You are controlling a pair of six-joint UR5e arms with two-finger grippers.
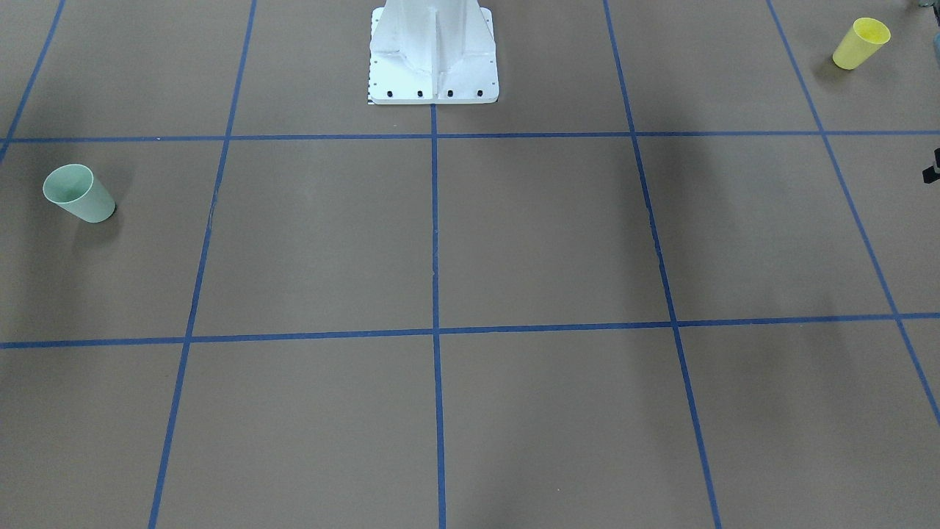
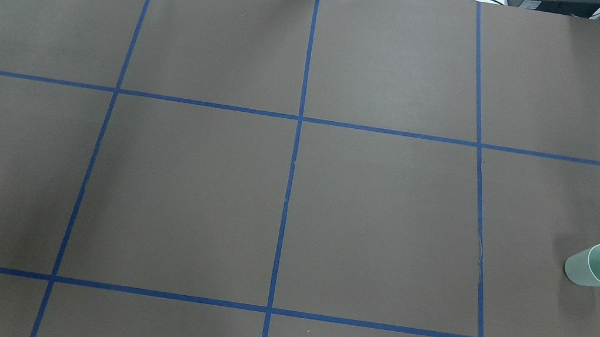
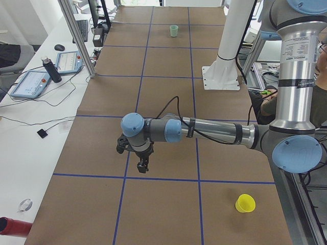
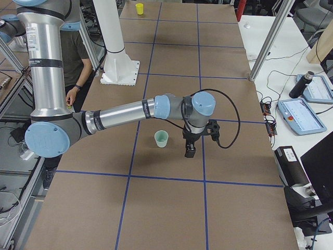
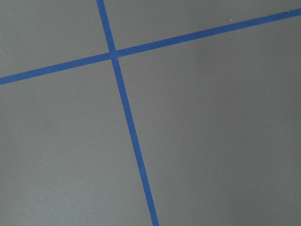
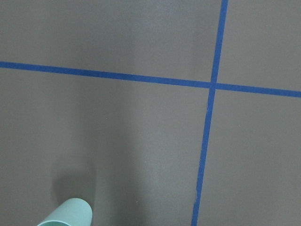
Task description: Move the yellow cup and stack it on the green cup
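The yellow cup (image 1: 861,42) stands upright near the table's end on my left side; it also shows in the exterior left view (image 3: 245,203) and far off in the exterior right view (image 4: 139,8). The green cup (image 2: 598,265) stands upright on my right side, also seen from the front (image 1: 77,193) and at the bottom of the right wrist view (image 6: 68,214). My left gripper (image 3: 143,164) points down over bare table, well away from the yellow cup. My right gripper (image 4: 190,151) hangs just beside the green cup (image 4: 162,138). Both are open.
The white robot pedestal (image 1: 433,51) stands at the table's robot side. Blue tape lines (image 2: 297,132) grid the brown table. A side bench carries tablets and a bottle (image 3: 50,69). A person (image 4: 78,57) stands beside the pedestal.
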